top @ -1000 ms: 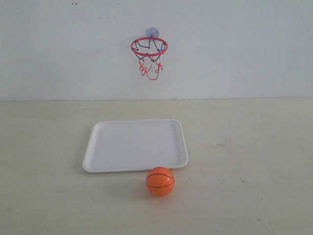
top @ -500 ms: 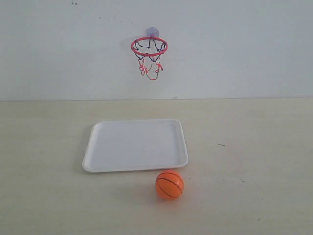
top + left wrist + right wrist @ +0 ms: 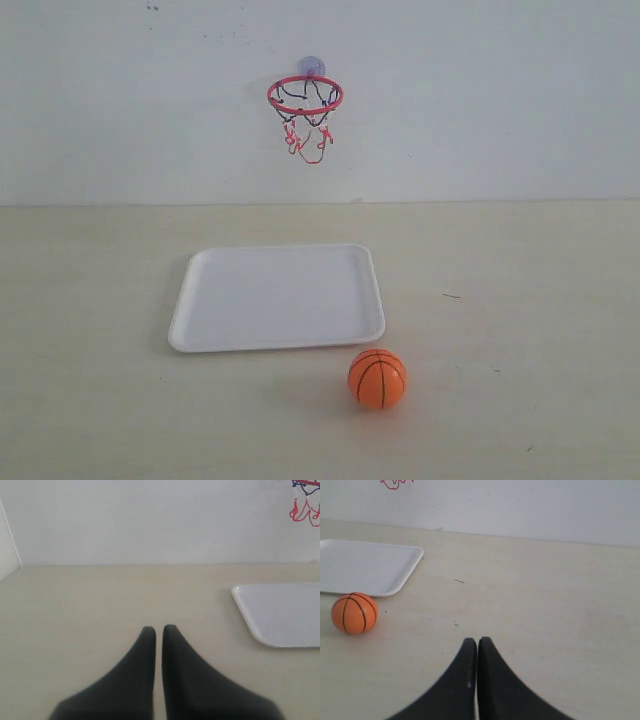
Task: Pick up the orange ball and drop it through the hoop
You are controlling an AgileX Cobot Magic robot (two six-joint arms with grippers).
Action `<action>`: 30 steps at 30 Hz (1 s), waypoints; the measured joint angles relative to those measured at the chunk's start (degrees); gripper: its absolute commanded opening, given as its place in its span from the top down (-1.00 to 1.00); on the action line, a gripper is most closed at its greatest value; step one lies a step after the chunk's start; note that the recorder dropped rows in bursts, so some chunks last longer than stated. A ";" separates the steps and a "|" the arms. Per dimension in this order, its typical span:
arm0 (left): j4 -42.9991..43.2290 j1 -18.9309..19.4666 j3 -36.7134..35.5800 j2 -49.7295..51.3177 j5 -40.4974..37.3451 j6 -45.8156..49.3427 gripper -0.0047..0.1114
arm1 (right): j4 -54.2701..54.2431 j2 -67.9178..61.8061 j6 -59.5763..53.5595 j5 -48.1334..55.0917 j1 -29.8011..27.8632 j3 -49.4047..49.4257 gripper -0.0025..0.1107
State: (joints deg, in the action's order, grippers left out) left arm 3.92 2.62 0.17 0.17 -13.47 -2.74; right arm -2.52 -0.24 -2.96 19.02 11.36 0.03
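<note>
while the left gripper (image 3: pixel 159 628) and right gripper (image 3: pixel 477 641) are seen each closed, the orange ball (image 3: pixel 378 378) is found on the table (image 3: pixel 530 330) just beside the white tray (image 3: pixel 275 297), well apart from the hoop (image 3: pixel 305 95).

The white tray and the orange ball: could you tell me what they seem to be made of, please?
White tray: likely moulded plastic, smooth, evenly white, with rounded raised rim. Orange ball: probably rubber or foam, matte with black seam lines; I cannot tell which.

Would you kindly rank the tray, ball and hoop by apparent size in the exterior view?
1. Tray, clearly largest.
2. Hoop and ball look about alike; the hoop sits farther back, so I leave them unranked.
</note>
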 measured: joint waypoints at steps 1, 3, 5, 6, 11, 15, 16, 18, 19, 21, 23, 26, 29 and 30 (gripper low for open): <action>0.00 0.00 0.00 0.00 -0.13 -0.19 0.85 | 0.00 0.00 0.00 0.00 0.00 0.00 0.96; -0.52 0.00 0.00 0.00 -1.77 -0.72 0.85 | 0.00 0.00 0.00 0.00 0.00 0.00 0.96; -0.92 0.00 0.00 0.00 -3.29 -1.36 0.85 | 0.00 0.00 0.00 0.00 0.00 0.00 0.96; -0.92 0.00 0.00 0.00 -3.62 -1.55 0.85 | 0.00 0.00 0.00 0.00 0.00 0.00 0.96; -1.22 0.00 0.00 0.00 -4.10 -1.94 0.85 | 0.00 0.00 0.00 0.00 0.00 0.00 0.96; -1.32 0.00 0.00 0.00 -4.10 -2.04 0.85 | 0.00 0.00 0.00 0.00 0.00 0.00 0.96; -1.32 0.00 0.00 0.00 -4.10 -2.04 0.85 | 0.00 0.00 0.00 0.00 0.00 0.00 0.96; -1.32 0.00 0.00 0.00 -4.10 -2.04 0.85 | 0.00 0.00 0.00 0.00 0.00 0.00 0.96; -1.32 0.00 0.00 0.00 -4.10 -2.04 0.85 | 0.00 0.00 0.00 0.00 0.00 0.00 0.96; -1.32 0.00 0.00 0.00 -4.10 -2.04 0.85 | 0.00 0.00 0.00 0.00 0.00 0.00 0.96; -1.32 0.00 0.00 0.00 -4.10 -2.04 0.85 | 0.00 0.00 0.00 0.00 0.00 0.00 0.96; -1.32 0.00 0.00 0.00 -4.10 -2.04 0.85 | 0.00 0.00 0.00 0.00 0.00 0.00 0.96; -1.32 0.00 0.00 0.00 -4.10 -2.04 0.85 | 0.00 0.00 0.00 0.00 0.00 0.00 0.96; -1.32 0.00 0.00 0.00 -4.10 -2.04 0.85 | 0.00 0.00 0.00 0.00 0.00 0.00 0.96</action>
State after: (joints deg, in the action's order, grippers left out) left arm 2.60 2.62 0.17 0.17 -17.57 -4.78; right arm -2.52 -0.24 -2.96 19.02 11.36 0.03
